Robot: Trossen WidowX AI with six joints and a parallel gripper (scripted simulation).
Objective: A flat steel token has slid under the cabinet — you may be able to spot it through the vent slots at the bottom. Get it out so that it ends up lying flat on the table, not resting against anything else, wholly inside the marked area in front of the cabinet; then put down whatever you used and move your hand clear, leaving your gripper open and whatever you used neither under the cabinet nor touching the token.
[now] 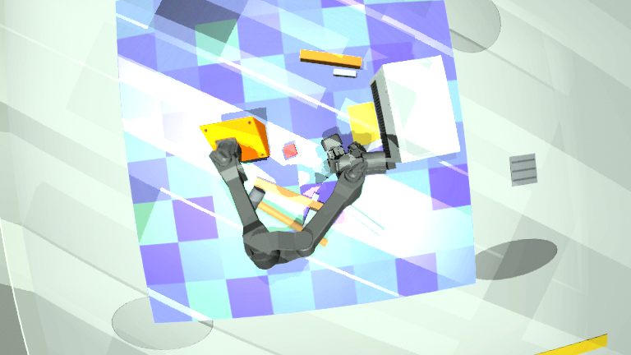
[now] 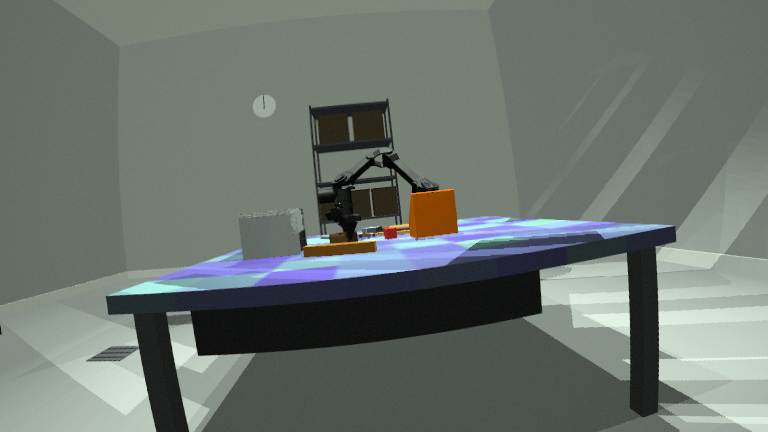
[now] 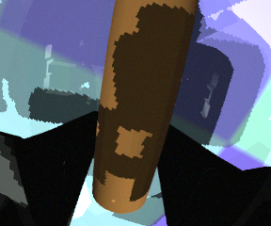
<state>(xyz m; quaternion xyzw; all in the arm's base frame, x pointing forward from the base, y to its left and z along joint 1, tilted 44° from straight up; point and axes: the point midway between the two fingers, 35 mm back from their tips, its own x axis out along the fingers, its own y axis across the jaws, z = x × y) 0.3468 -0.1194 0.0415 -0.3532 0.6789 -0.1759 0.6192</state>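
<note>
The white cabinet (image 1: 421,109) (image 2: 269,235) stands at the right in the top view, with dark vent slots (image 1: 379,111) facing the yellow marked area (image 1: 361,121). I cannot make out the steel token. My gripper (image 1: 345,149) (image 2: 351,236) (image 3: 129,124) points down low over the table, beside the marked area's near corner. It is shut on a round wooden handle (image 3: 131,94) (image 2: 338,237), which crosses between the fingers in the wrist view. In the top view the arm hides the handle, and the tool's far end cannot be made out.
A red cube (image 1: 289,149) (image 2: 389,232) and an orange box (image 1: 255,139) (image 2: 433,213) lie left of the gripper. An orange bar (image 1: 330,59) (image 2: 339,248) and small white block (image 1: 344,72) lie beyond. A wooden stick (image 1: 288,194), grey-headed hammer (image 1: 257,196) and pale rod (image 1: 367,220) lie near the arm.
</note>
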